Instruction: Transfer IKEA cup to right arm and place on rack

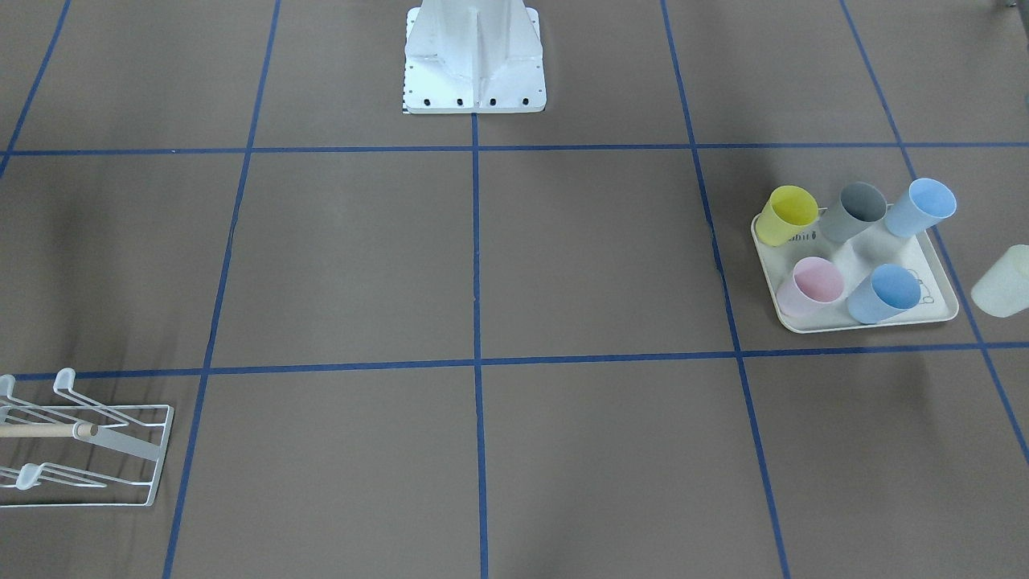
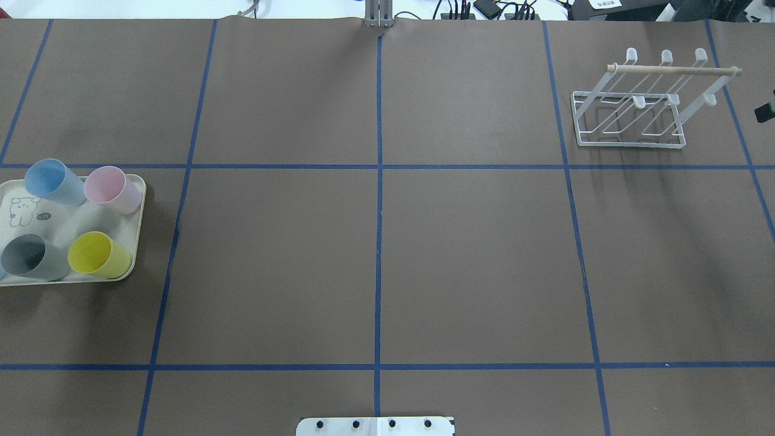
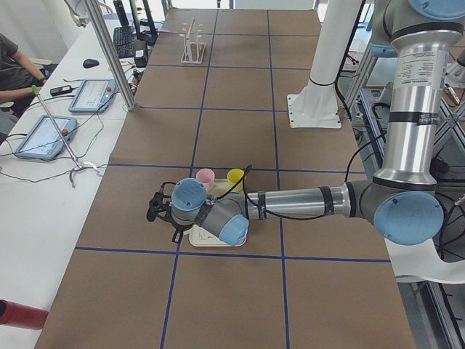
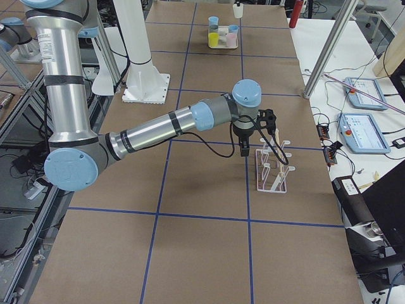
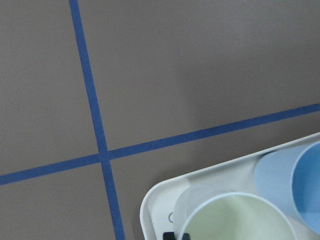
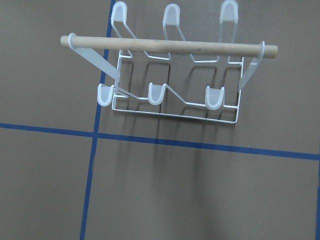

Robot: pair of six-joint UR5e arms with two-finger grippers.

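A pale greenish-white IKEA cup (image 1: 1001, 281) hangs just off the cream tray's corner at the front-facing view's right edge. In the left wrist view its open mouth (image 5: 235, 220) fills the bottom, with a black finger tip at its rim. My left gripper (image 3: 154, 209) appears shut on this cup, raised over the tray. The white wire rack (image 2: 672, 70) with a wooden rod stands empty at the far right and also shows in the right wrist view (image 6: 170, 46). My right gripper (image 4: 244, 147) hovers beside the rack (image 4: 272, 174); it is open.
The cream rabbit-print tray (image 1: 868, 326) holds yellow (image 1: 792, 211), grey (image 1: 858, 209), pink (image 1: 813, 283) and two blue cups (image 1: 888, 291). The white stand is at the middle of the table's back edge. An operator and tablets are at the table's side (image 3: 47, 134).
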